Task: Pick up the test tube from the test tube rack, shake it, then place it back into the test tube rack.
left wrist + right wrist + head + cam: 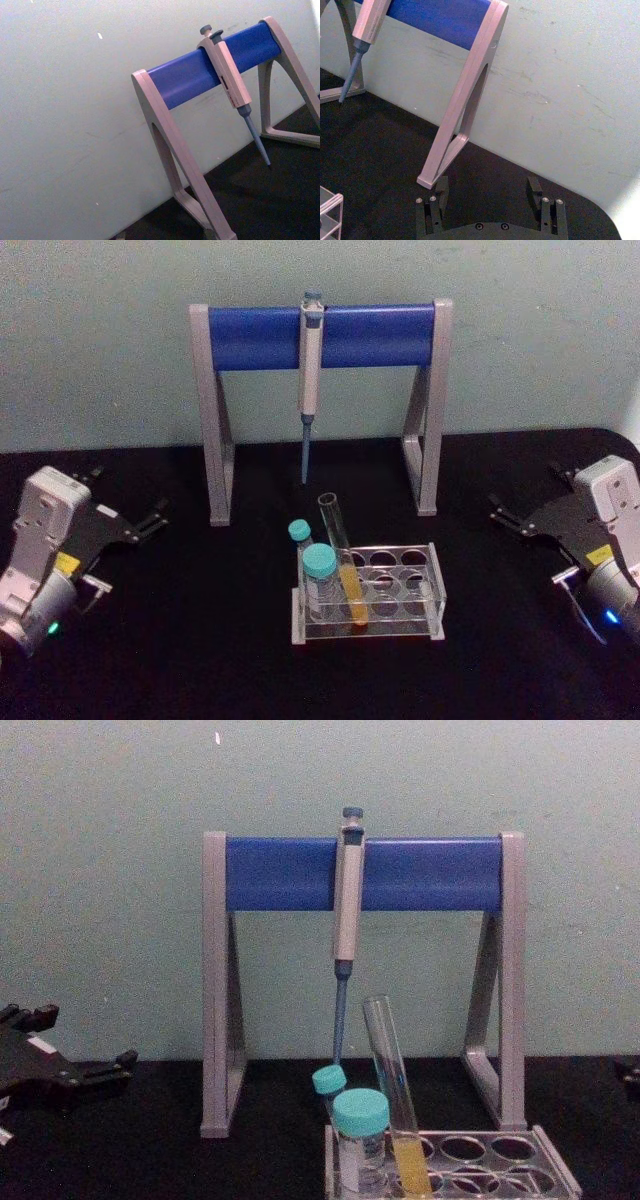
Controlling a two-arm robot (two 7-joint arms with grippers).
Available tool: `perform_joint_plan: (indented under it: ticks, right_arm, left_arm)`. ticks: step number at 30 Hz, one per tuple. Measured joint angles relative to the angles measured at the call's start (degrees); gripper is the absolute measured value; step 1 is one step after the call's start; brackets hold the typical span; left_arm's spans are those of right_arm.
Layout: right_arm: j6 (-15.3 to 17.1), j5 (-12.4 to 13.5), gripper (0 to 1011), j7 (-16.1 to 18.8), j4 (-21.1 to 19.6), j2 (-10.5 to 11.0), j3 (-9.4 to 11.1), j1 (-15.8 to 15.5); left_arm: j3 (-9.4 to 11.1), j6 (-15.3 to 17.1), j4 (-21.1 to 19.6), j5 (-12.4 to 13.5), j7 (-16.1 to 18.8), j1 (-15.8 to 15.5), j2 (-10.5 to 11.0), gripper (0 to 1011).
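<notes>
The left tool [153, 519] rests low over the black table [180, 660], its fingers spread apart and holding nothing. They point inward toward the middle of the table. The right tool [499, 513] sits opposite it in a mirrored pose. In the right wrist view its two fingers [439, 189] stand wide apart with only bare table between them.

The test tube rack [432, 582] stands between the two tools, well apart from each. It lies to the right of the left tool and to the left of the right tool, a little nearer the robot than their fingertips. The test tube [345, 570] stands in a front hole on the side of the rack nearer the left tool. It is tilted, with its open mouth leaning back and toward that tool, and yellow-orange liquid fills its lower part. Two teal-capped vials [319, 565] stand just beside it, on its left-tool side.

Beyond both tools, toward the wall, a grey-legged stand [217, 440] with a blue crossbar carries a hanging pipette [311, 360].
</notes>
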Motion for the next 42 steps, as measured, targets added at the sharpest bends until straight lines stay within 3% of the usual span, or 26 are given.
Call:
perform_joint_plan:
  ticks: [42]
  right_arm:
    - [0.01,0.0,1000,0.0,0.0,0.05,0.0,0.0]
  left_arm:
    - [0.0,0.0,0.0,0.0,0.0,0.0,0.0,1001]
